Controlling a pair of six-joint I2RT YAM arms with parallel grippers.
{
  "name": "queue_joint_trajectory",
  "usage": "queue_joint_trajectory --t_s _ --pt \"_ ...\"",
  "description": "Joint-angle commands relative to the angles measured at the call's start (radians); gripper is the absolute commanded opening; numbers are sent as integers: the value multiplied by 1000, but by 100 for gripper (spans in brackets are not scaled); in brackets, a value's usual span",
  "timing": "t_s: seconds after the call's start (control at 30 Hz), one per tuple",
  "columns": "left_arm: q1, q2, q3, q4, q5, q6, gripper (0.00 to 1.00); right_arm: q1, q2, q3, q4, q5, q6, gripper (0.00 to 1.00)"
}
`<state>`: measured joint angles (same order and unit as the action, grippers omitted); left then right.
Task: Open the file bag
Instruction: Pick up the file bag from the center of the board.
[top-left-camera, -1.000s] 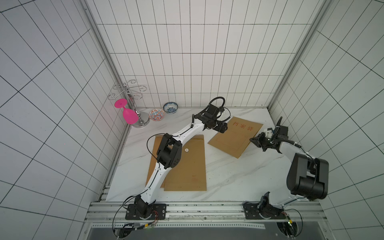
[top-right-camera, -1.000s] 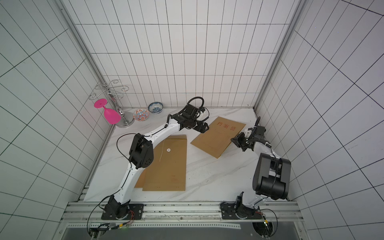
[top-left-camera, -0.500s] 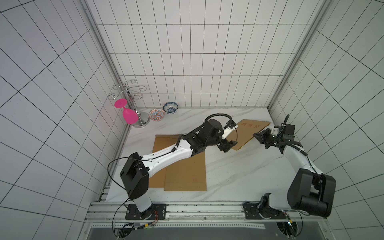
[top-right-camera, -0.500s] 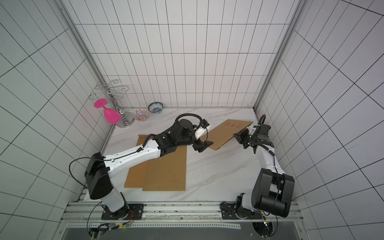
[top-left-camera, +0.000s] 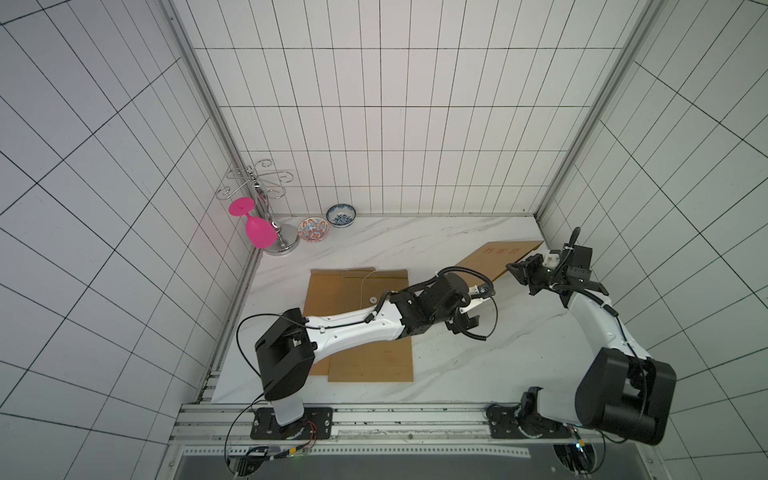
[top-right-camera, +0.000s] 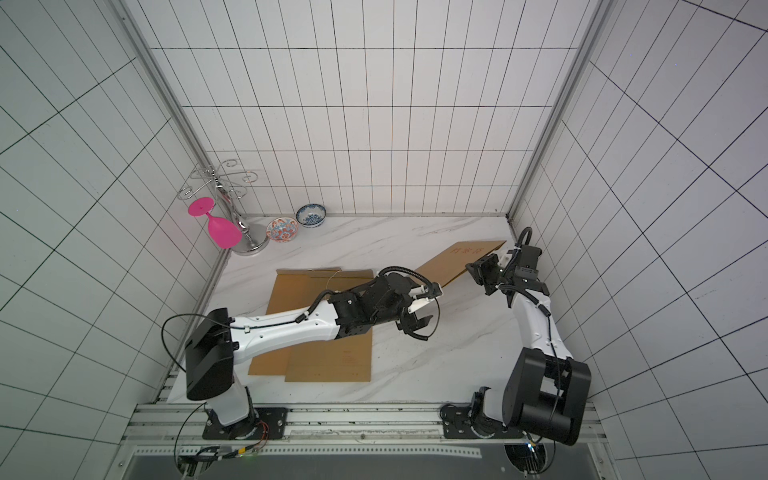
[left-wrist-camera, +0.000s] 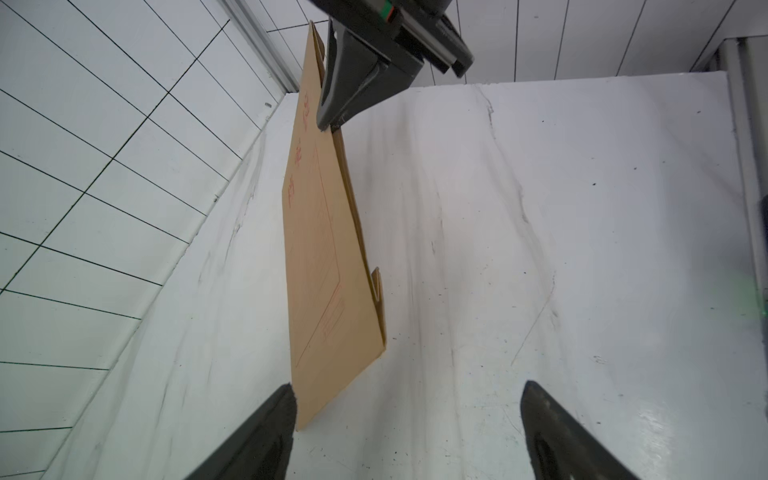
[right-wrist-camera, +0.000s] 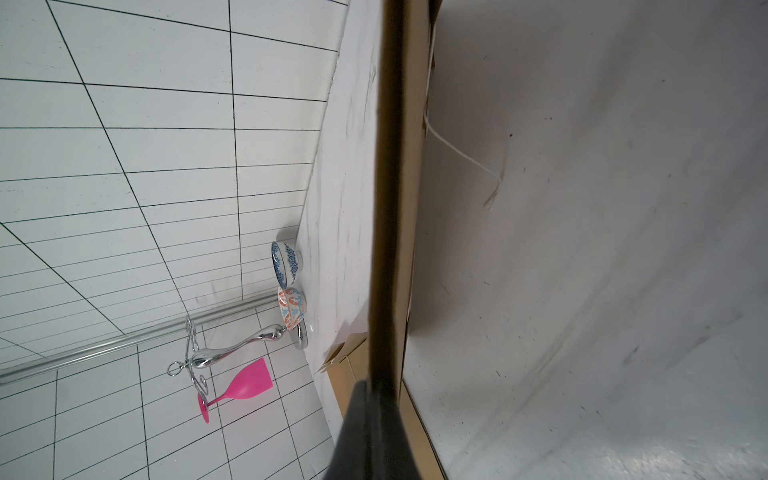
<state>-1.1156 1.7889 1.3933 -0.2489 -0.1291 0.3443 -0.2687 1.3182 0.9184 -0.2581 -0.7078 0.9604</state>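
Left arm has swung back from the far side and risen near centre. The brown kraft-paper file bag w/ red print (top-left-camera: 498, 254), flat before, now tilts w/ its right edge raised. It sits far right on the white marble table (top-left-camera: 457, 374), that edge clamped tight in the right gripper (top-left-camera: 516, 269). Its low left corner is just beside the left gripper (left-wrist-camera: 407, 432), jaws wide, holding nothing. Can't tell if that corner touches the table. Thin white string (right-wrist-camera: 457, 154) hangs loose under the bag, so the tie looks undone. To do this bit well, imo: right holds firm w/o twisting. Left pinches only the small curled tab (left-wrist-camera: 376, 284), prob. the flap, not both walls, then peels slowly away.
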Motion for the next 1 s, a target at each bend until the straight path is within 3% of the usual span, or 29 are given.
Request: queue_joint_trajectory --t_s 0.0,0.27,0.7,0.77,0.97 --pt "-8 71 66 -4 -144 55 79 21 -38 52 -28 2 28 0" --pt "-12 163 153 -12 -204 85 64 43 -47 45 -30 8 48 0" --pt "-13 164 184 0 -241 73 5 49 -42 82 -42 5 18 1" --pt "-12 160 198 0 -247 59 0 44 -51 107 -53 8 -4 7" --pt "13 125 282 -34 -207 -4 0 28 -101 230 -144 52 -96 47"
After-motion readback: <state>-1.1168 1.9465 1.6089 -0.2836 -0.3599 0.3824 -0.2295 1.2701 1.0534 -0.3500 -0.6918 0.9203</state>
